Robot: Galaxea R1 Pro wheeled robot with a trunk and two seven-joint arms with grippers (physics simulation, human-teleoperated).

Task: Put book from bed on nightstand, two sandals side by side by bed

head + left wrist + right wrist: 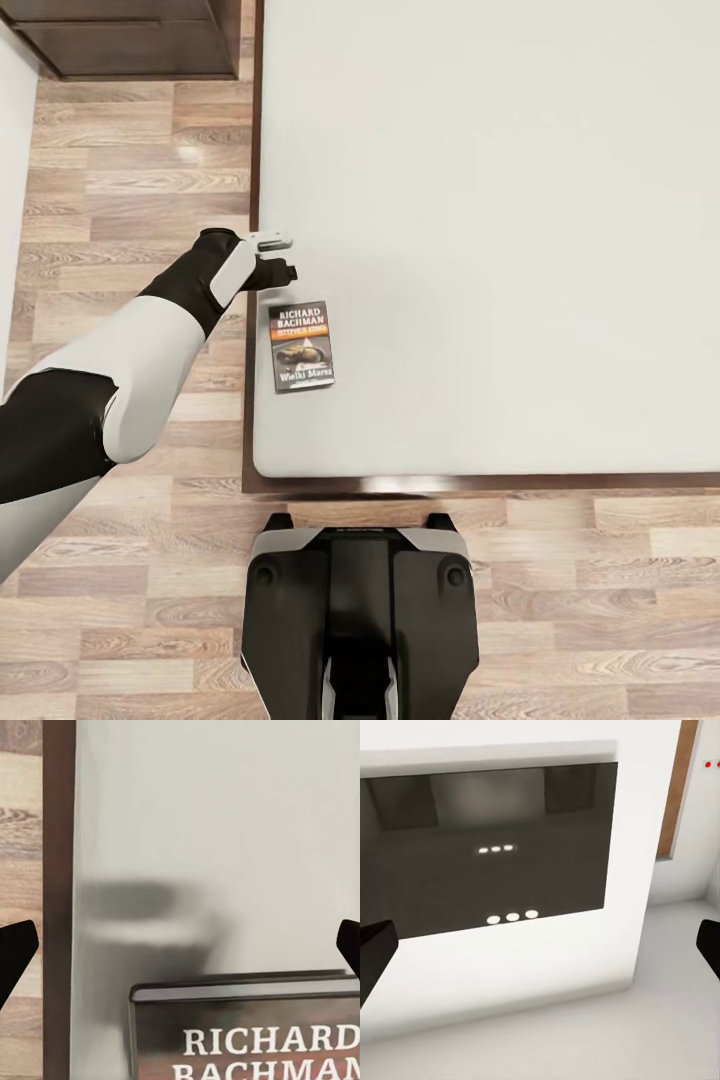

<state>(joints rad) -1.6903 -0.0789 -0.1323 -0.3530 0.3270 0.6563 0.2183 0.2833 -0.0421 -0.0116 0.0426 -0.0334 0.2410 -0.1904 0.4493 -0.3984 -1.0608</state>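
Fingers (pixel 16 949) of the left gripper (pixel 282 256) spread wide, empty, above the bed (pixel 480 200) near the book (pixel 302 346); right fingers (pixel 375 952) also spread.

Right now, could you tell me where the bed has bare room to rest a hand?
Nearly all of the light grey mattress is bare, right of and beyond the dark-covered paperback book. It is crowded only near the mattress's left edge, where the left gripper hovers just beyond the book.
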